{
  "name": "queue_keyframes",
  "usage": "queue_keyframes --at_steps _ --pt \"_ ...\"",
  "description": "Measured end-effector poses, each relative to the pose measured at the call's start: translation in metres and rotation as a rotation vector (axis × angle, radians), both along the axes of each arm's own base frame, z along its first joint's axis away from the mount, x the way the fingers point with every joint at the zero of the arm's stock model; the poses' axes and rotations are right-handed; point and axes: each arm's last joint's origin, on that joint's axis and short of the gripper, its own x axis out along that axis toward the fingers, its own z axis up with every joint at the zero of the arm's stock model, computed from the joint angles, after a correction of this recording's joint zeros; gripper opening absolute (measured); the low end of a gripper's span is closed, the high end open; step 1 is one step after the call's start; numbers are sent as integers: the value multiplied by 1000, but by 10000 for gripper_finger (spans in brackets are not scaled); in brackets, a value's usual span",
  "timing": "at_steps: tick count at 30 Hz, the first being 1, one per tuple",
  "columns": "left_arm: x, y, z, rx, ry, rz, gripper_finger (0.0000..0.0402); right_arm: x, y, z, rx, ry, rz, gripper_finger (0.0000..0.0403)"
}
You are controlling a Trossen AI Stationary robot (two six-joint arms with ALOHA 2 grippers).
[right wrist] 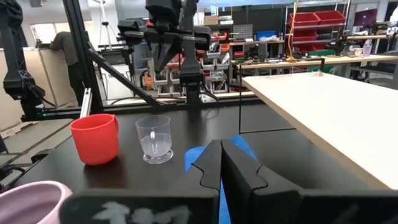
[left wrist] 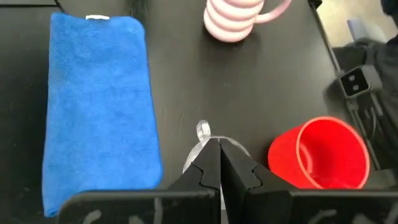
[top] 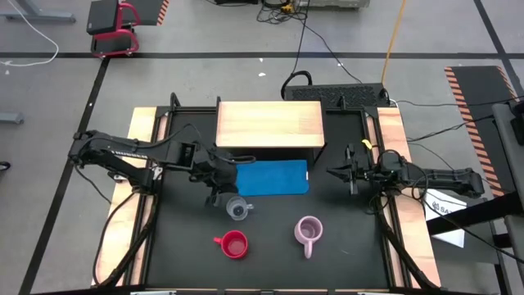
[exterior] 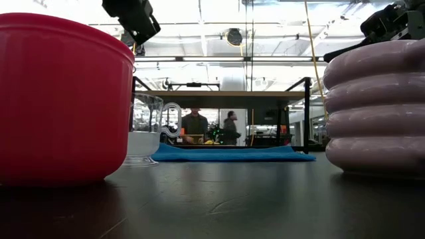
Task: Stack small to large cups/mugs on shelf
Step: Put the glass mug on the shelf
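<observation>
You get no readable text in any view. White lettering on left arm (top: 123,152), left of frame, too small to read. White paper sheet (top: 446,215), right edge, print illegible.

The shelf (top: 269,123) has a pale, matt wooden top, and the mat (top: 272,177) is soft blue cloth. The small cup (right wrist: 154,138) is clear glass; the red mug (left wrist: 323,154) looks smooth, the lilac mug (exterior: 375,109) ribbed and faintly glossy. The table (top: 344,246) is matt black.
</observation>
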Motion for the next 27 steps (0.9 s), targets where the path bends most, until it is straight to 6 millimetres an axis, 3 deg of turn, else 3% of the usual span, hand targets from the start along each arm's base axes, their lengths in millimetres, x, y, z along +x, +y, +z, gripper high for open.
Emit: queue_keyframes --at_steps 7,21,27 --pt "0 6 -13 8 116 -6 0 0 0 0 -1 -3 0 0" --pt "38 -3 -18 2 293 -104 0 1 0 -2 -5 18 0 0" --pt "48 -4 -32 5 360 -116 0 1 0 -3 -5 29 0 0"
